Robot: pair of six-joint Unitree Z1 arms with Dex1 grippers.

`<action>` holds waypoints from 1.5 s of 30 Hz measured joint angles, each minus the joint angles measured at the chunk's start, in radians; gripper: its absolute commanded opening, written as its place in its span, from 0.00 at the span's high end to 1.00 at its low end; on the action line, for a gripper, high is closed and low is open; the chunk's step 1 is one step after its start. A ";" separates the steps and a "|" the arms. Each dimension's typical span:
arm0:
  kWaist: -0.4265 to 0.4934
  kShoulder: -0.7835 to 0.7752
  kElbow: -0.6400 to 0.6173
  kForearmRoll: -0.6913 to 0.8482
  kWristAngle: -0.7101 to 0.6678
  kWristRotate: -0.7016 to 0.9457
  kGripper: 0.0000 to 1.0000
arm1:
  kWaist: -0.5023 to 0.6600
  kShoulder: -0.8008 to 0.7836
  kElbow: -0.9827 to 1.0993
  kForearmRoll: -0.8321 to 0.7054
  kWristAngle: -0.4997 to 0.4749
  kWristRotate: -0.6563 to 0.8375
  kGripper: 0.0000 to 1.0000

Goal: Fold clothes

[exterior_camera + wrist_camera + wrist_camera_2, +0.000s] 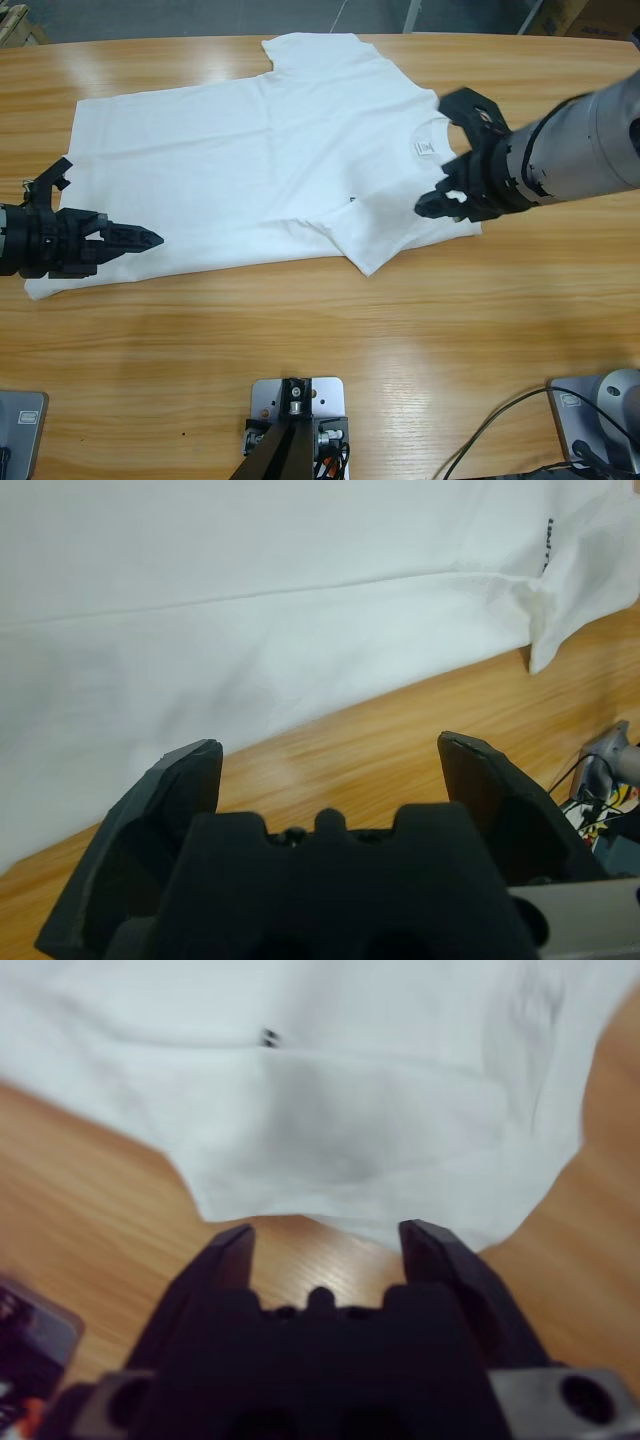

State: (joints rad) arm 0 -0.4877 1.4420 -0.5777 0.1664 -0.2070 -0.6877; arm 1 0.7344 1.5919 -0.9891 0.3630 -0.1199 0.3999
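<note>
Left wrist view shows the left gripper (pixel 330 770) with its two black fingers (pixel 180 780) spread wide and nothing between them, poised just off the near hem of the plain white short-sleeved cotton T-shirt (pixel 260 610), over bare wood. In the right wrist view the right gripper (pixel 325 1245) is likewise parted and empty, its fingers (pixel 435 1250) hovering just short of a folded sleeve edge whose rounded flap hangs toward them.

From above, the T-shirt (pixel 250 150) lies spread flat across the far half of the long wooden desk (pixel 400 330), neck and label to the right, hem to the left. One sleeve sticks out at the far edge; the near sleeve is already turned in over the chest beside the small dark lettering. The left gripper (pixel 125 238) sits at the near left corner of the hem, the right gripper (pixel 455 150) by the collar.

To do this fold well, I judge each gripper should drop low and pinch only the top layer at its corner. Both should then lift together and carry the cloth evenly, so the edge stays straight and no crease drags.
</note>
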 measured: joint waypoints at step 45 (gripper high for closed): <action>-0.009 0.068 0.065 -0.056 0.003 0.018 0.17 | 0.141 0.439 -0.475 0.205 0.160 -0.476 1.00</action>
State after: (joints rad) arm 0 -0.4966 1.5101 -0.5128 0.1106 -0.2043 -0.6695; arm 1 0.8753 2.0313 -1.4646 0.5684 0.0404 -0.0762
